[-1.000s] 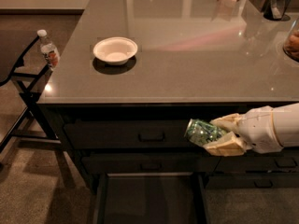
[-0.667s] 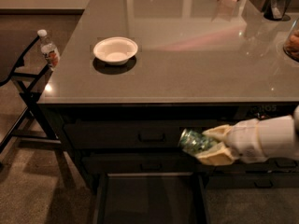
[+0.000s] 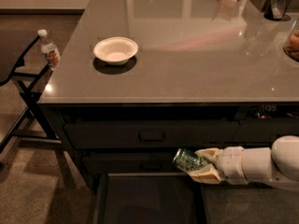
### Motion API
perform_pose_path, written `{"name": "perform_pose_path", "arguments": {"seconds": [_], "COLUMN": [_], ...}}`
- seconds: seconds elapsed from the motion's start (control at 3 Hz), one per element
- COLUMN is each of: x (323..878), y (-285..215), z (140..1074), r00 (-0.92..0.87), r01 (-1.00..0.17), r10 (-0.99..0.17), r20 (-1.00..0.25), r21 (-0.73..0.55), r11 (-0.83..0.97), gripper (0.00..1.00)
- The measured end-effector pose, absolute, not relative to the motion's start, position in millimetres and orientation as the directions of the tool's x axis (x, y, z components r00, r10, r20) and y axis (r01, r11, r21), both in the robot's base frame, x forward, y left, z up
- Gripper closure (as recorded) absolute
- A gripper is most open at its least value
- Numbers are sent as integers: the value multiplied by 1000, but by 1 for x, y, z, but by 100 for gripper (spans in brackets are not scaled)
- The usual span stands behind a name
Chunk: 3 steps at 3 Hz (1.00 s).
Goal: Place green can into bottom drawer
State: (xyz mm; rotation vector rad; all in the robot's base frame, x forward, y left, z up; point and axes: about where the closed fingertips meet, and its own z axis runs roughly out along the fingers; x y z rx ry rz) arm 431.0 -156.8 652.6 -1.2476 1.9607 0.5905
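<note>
My gripper (image 3: 200, 165) reaches in from the right, below the counter edge, and is shut on the green can (image 3: 188, 160). The can lies on its side with its silver end pointing left. It hangs in front of the lower drawer front, just above the right side of the open bottom drawer (image 3: 149, 197). The drawer is pulled out and its dark flat floor shows.
A white bowl (image 3: 116, 49) sits on the grey countertop (image 3: 196, 64). A clear water bottle (image 3: 49, 50) stands on a black folding stand (image 3: 25, 85) at the left. Two shut drawer fronts, each with a handle (image 3: 152, 136), are above the open drawer. Dark containers stand at the counter's far right.
My gripper has moved left and down with the green can, from beside the upper drawer fronts to just over the open bottom drawer.
</note>
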Motion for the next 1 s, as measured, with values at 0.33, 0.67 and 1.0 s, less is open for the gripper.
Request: {"name": "perform_pose_path", "arguments": {"seconds": [0.33,0.67,1.0], "x": [433,443,443], "y": [-162,-168,-168], "z": [597,527,527], "r00": [-294,-377,-376], "r01": [-909,-900,-900], "r10": [-544,-525,-524], "r20": [-786,-764,-764], "r21": [54,166,166], "r11": [413,403,403], "gripper": [100,100,100]}}
